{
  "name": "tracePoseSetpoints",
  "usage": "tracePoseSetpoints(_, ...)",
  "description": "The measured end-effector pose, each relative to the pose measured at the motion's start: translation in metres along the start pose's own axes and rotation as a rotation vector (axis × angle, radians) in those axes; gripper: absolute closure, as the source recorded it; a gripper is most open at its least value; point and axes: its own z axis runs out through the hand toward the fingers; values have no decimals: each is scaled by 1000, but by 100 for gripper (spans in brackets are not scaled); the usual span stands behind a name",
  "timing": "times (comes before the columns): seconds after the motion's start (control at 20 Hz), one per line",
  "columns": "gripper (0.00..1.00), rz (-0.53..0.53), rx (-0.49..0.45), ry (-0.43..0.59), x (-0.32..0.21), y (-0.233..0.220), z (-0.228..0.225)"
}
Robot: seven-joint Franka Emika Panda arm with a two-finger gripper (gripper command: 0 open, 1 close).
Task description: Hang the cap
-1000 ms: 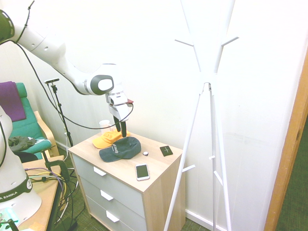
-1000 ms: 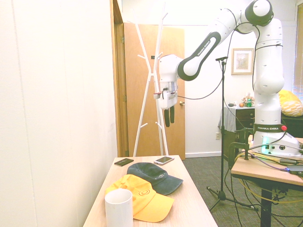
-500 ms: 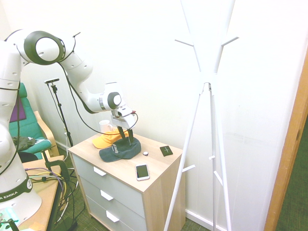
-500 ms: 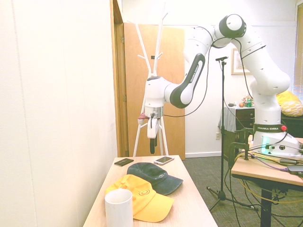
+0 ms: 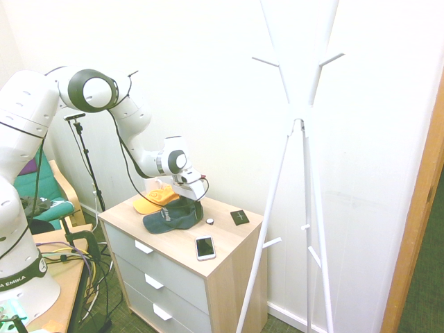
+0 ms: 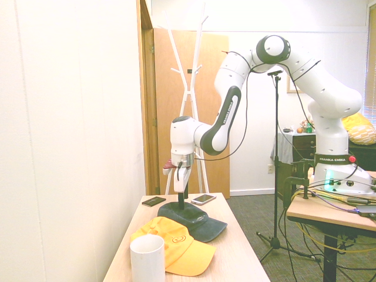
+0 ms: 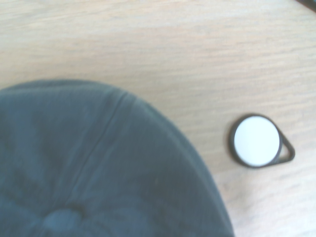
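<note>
The dark navy cap [image 5: 166, 218] [image 6: 198, 222] lies crown-up on the wooden dresser top [image 5: 232, 239], its brim toward the front. My gripper [image 5: 189, 202] [image 6: 181, 203] points straight down with its fingertips at the crown's back part, jaws open and nothing held. The crown's seams and top button show in the lower left of the wrist view, where the cap [image 7: 89, 173] sits close below. A white coat stand [image 5: 300, 118] [image 6: 189, 88] rises beside the dresser.
An orange-yellow cap [image 5: 152, 201] [image 6: 176, 247] lies against the navy one, with a white cup [image 6: 147, 259] beside it. A phone [image 5: 205, 247] [image 6: 203, 199], a black card [image 5: 239, 216] [image 6: 154, 201] and a small round white tag [image 5: 209, 221] [image 7: 256, 141] lie on the dresser top.
The arm has folded and come down from well above the dresser until the fingertips reach the navy cap's crown. The jaws stayed open. Neither cap has moved.
</note>
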Motion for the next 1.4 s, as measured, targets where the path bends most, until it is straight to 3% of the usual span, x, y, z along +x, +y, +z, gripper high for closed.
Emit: tracePoseSetpoints(1.4,100,23,12,20,11,-3,-10)
